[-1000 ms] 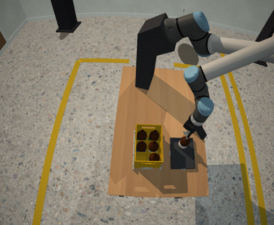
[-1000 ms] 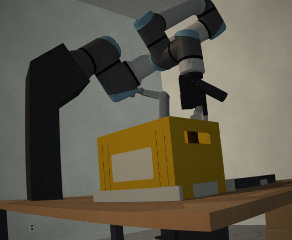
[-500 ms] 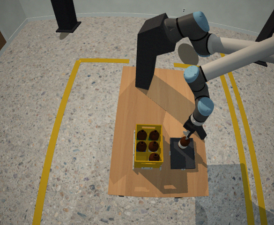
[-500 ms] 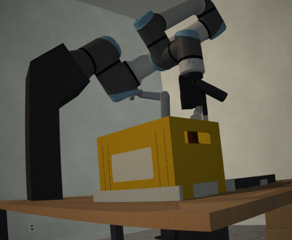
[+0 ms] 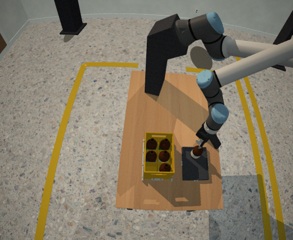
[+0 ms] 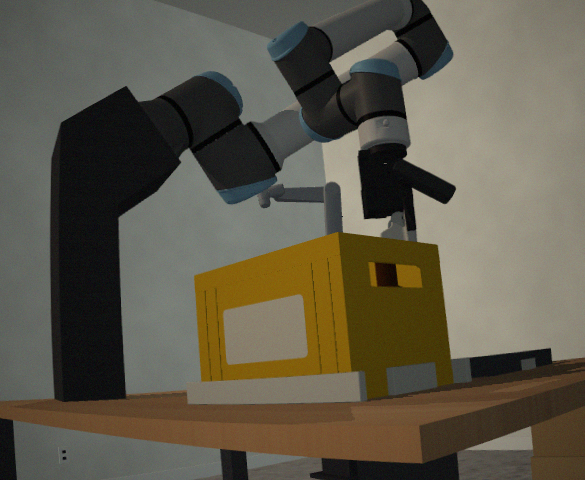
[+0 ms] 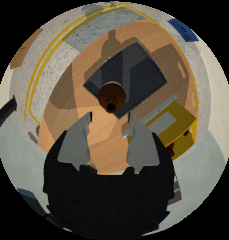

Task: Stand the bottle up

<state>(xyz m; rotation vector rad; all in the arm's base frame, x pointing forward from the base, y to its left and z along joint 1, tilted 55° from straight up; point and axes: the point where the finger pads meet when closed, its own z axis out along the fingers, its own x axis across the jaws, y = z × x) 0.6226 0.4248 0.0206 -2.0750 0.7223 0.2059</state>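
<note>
The brown bottle [image 5: 197, 150] [image 7: 112, 94] with a white label is at the back part of the dark tray [image 5: 188, 172] [image 6: 507, 363] [image 7: 146, 72]. It appears upright, its mouth facing up toward the wrist camera. My gripper [image 5: 200, 144] [image 6: 405, 235] [image 7: 110, 112] points down close above the bottle's neck. Its fingers stand apart and nothing shows held between them. The yellow crate [image 5: 173, 157] [image 6: 271, 281] [image 7: 183, 119] holds several upright brown bottles; its front left compartment is empty in the top view. The crate hides the bottle in the exterior view.
The crate stands left of the tray in the top view, with a gap of wooden table [image 5: 178, 165] between them. Its walls rise well above the tray. The arm's black pedestal [image 5: 155, 64] [image 6: 88, 258] stands at the back of the table.
</note>
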